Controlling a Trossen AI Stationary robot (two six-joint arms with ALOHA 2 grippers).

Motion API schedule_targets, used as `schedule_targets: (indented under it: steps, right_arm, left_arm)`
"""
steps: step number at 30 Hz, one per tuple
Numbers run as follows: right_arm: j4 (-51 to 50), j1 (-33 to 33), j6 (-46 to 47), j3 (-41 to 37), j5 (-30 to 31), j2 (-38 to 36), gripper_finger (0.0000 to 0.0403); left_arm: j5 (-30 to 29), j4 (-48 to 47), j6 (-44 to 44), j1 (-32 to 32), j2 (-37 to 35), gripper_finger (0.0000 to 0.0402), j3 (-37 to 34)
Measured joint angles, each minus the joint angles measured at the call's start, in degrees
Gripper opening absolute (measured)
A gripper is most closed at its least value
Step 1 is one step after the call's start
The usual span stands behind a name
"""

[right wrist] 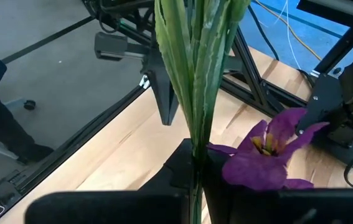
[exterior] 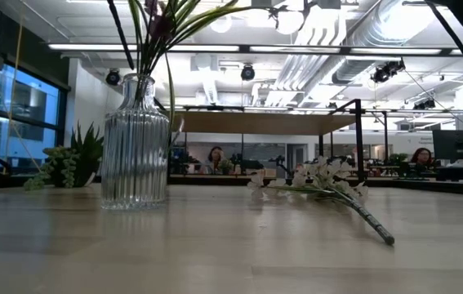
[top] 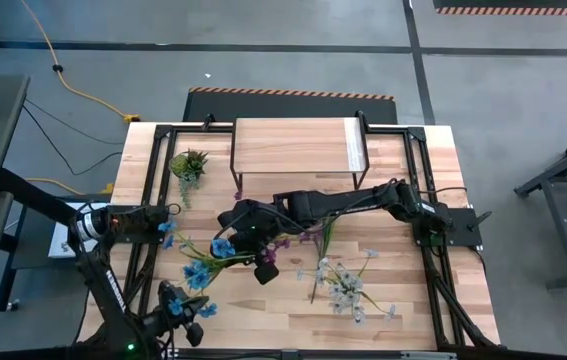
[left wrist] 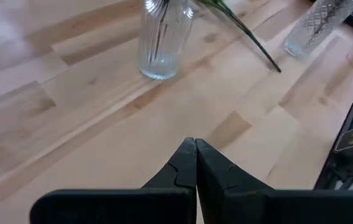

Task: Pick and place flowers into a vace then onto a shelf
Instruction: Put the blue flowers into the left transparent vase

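The right gripper (right wrist: 196, 163) is seen closed on the green stems of a purple flower spray (right wrist: 266, 149), whose long leaves rise past the fingers and whose open purple blossom sits just beside them. In the high view this gripper (top: 246, 222) is held over the middle of the table, in front of the shelf (top: 298, 146), with the right arm stretched in a long reach from its base at the table's right edge. From table height the stems and leaves are shown standing in the ribbed glass vase (exterior: 134, 144), the purple bloom near its mouth. A white-pink spray (exterior: 322, 184) is left lying flat on the tabletop (exterior: 215, 245), to the right of the vase in the low view and apart from it; from above it (top: 343, 285) is spread on the planks toward the front right. Blue flowers (top: 201, 268) are scattered toward the front left. A second, cut-glass vase (left wrist: 316, 25) stands near the table's edge. The left gripper (left wrist: 195, 155) is nearly shut, hanging above bare wood with its arm folded at the table's left side. A small green potted plant (top: 189, 163) is set left of the shelf.
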Motion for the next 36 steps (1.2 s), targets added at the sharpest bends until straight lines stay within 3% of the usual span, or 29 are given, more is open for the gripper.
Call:
schedule_targets:
  steps: [24,28,36]
  right_arm:
    - [-0.65,0.06,0.04,0.00,0.75,0.00,0.0013]
    - [-0.83,0.17,-0.04,0.00,1.03,0.00,0.0012]
    - [-0.14,0.22,-0.04,0.00,1.09,0.00,0.0011]
  left_arm:
    - [-4.95,-1.17,0.53,2.29,0.33,0.0037,-0.76]
    - [-8.54,-1.19,1.03,2.30,0.33,0.0037,-0.76]
    - [-10.22,-1.92,1.76,4.08,0.33,0.0037,-0.76]
